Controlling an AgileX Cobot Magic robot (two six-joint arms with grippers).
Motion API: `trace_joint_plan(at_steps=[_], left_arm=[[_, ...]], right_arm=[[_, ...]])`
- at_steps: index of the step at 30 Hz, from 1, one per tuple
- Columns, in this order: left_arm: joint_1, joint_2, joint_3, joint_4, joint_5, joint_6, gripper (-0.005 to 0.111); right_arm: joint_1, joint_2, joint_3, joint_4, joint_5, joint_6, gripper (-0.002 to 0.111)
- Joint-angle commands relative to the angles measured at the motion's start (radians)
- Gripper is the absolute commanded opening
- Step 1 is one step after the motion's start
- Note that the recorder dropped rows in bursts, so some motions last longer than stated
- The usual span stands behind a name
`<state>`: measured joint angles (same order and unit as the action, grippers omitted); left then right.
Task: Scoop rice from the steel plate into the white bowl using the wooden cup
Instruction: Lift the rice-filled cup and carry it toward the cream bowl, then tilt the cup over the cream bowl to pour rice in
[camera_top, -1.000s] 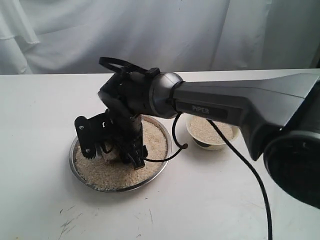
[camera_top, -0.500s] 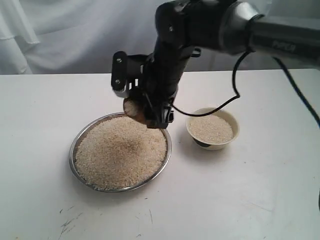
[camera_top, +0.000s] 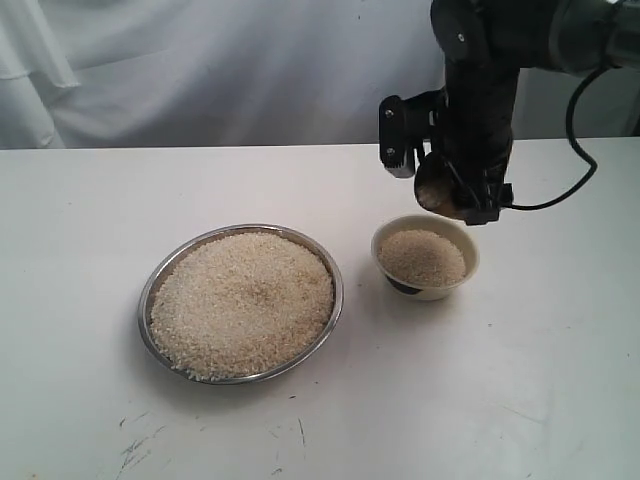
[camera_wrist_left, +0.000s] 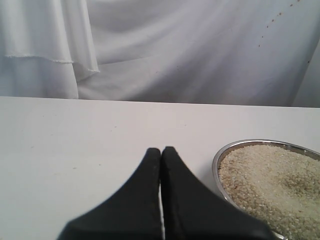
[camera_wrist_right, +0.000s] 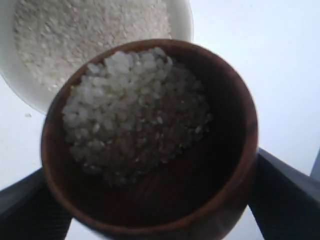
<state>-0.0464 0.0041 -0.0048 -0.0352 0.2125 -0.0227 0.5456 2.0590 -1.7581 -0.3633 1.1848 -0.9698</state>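
The steel plate (camera_top: 152, 285) sits left of centre, heaped with rice (camera_top: 243, 300); its rim (camera_wrist_left: 216, 165) also shows in the left wrist view. The white bowl (camera_top: 462, 238) to its right is part full of rice (camera_top: 422, 256). My right gripper (camera_top: 455, 200) hangs just above the bowl's far rim, shut on the wooden cup (camera_top: 434, 190), which is tilted. In the right wrist view the wooden cup (camera_wrist_right: 220, 195) holds a mound of rice (camera_wrist_right: 135, 110), with the white bowl (camera_wrist_right: 180, 15) below it. My left gripper (camera_wrist_left: 161, 150) is shut and empty, beside the plate.
A white cloth backdrop (camera_top: 200, 70) hangs behind the white table (camera_top: 400, 400). A black cable (camera_top: 560, 190) loops from the right arm over the table behind the bowl. Faint scuff marks (camera_top: 135, 445) mark the near table surface.
The right gripper has lifted the cup out of the plate's rice and carried it rightward, from over the plate to above the white bowl. The rice pile now lies uncovered.
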Motion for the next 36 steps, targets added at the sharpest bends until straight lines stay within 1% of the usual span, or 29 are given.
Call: trace_joint_plan(at_steps=[1, 3, 5, 11, 17, 23, 29, 36], left_arm=[[-0.004, -0.004, 0.005, 0.0, -0.006, 0.001, 0.0], [-0.004, -0.004, 0.005, 0.0, -0.006, 0.001, 0.0], [-0.004, -0.004, 0.005, 0.0, -0.006, 0.001, 0.0], [-0.004, -0.004, 0.005, 0.0, -0.006, 0.001, 0.0], [-0.004, -0.004, 0.005, 0.0, -0.006, 0.001, 0.0], [-0.004, -0.004, 0.005, 0.0, -0.006, 0.001, 0.0], [-0.004, -0.004, 0.005, 0.0, -0.006, 0.001, 0.0], [-0.004, -0.004, 0.005, 0.0, -0.006, 0.001, 0.0]], right_arm=[[-0.005, -0.006, 0.028, -0.087, -0.041, -0.042, 0.0], [0.006, -0.006, 0.043, -0.118, -0.057, -0.081, 0.0], [0.023, -0.006, 0.06, -0.193, -0.077, -0.093, 0.0], [0.08, -0.006, 0.108, -0.368, -0.137, -0.093, 0.0], [0.132, -0.006, 0.185, -0.524, -0.15, -0.077, 0.0], [0.159, -0.006, 0.263, -0.698, -0.145, 0.0, 0.0], [0.181, -0.006, 0.314, -0.9, -0.168, 0.165, 0.0], [0.196, -0.006, 0.336, -0.953, -0.211, 0.185, 0.0]])
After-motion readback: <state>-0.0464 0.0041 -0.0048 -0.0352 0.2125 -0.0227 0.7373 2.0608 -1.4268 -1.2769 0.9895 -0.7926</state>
